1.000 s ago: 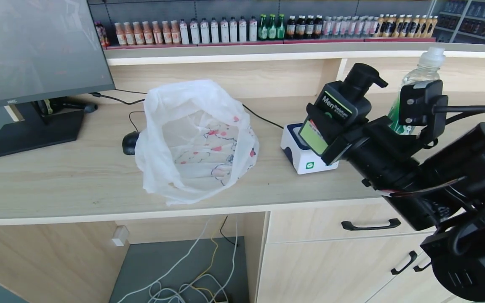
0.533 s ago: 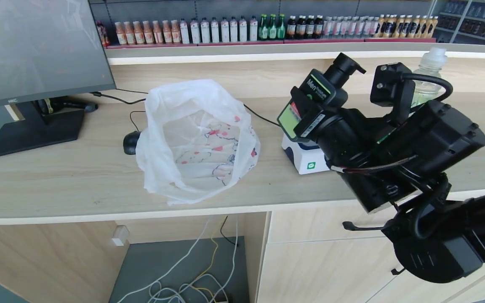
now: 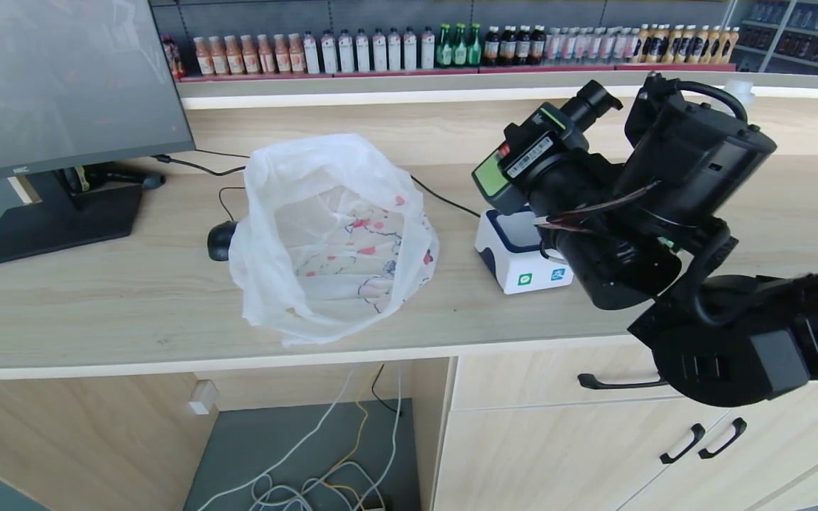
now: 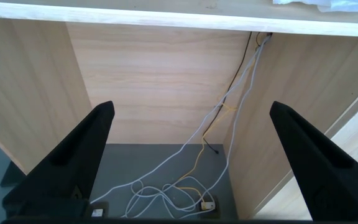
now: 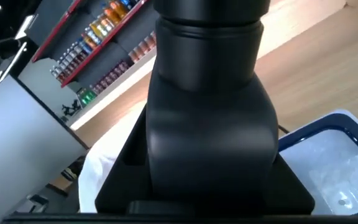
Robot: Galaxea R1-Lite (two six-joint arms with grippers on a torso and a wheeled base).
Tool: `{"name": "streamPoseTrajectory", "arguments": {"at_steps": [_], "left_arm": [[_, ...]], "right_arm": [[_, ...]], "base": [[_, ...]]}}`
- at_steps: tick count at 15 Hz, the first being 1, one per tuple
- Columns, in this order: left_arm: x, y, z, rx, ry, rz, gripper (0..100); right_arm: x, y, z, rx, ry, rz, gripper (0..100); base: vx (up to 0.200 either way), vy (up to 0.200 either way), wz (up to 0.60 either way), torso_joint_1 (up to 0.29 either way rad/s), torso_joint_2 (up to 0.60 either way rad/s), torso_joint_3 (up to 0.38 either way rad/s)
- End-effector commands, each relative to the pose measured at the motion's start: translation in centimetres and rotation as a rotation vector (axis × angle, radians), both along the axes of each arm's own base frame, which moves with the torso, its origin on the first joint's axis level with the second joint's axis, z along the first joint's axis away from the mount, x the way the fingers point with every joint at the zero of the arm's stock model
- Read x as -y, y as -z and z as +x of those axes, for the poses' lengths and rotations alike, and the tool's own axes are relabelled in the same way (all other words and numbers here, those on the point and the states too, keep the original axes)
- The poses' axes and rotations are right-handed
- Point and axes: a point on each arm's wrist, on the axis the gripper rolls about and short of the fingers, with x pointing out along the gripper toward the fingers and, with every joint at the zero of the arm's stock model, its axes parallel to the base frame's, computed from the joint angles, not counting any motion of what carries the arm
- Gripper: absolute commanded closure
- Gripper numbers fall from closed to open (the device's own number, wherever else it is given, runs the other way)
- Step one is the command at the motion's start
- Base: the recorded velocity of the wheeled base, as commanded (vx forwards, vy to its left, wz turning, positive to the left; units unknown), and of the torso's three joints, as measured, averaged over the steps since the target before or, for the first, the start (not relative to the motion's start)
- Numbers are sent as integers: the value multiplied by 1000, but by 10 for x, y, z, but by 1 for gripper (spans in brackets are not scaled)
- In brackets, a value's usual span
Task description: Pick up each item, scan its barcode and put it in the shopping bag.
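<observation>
Counter (image 3: 96, 305), shopping bag (image 3: 331, 234), contents unclear; bottle (image 3: 522, 157) over scanner (image 3: 522, 264)

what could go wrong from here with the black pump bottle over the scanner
1. The barcode on the pump bottle is out of view, so the scan may miss.
2. The right hand holds the bottle tilted and low over the scanner; any dip could bump it.
3. The shopping bag is soft and slumped, so the bottle might snag its rim going in.
</observation>
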Motion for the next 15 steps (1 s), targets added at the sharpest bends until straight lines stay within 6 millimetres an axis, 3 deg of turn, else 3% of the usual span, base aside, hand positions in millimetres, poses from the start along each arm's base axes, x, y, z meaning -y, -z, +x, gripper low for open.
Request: {"name": "streamPoseTrajectory", "arguments": {"at_steps": [1,10,15], "left_arm": [[0,0,0,1,0,0,0],[0,0,0,1,0,0,0],[0,0,0,1,0,0,0]], "right_arm": [[7,0,8,-18,17,35,100],[34,21,45,-174,54,287,100],[32,31,53,-198,50,313,100]], "base": [[0,0,0,0,0,0],[0,0,0,0,0,0],[0,0,0,0,0,0]]}}
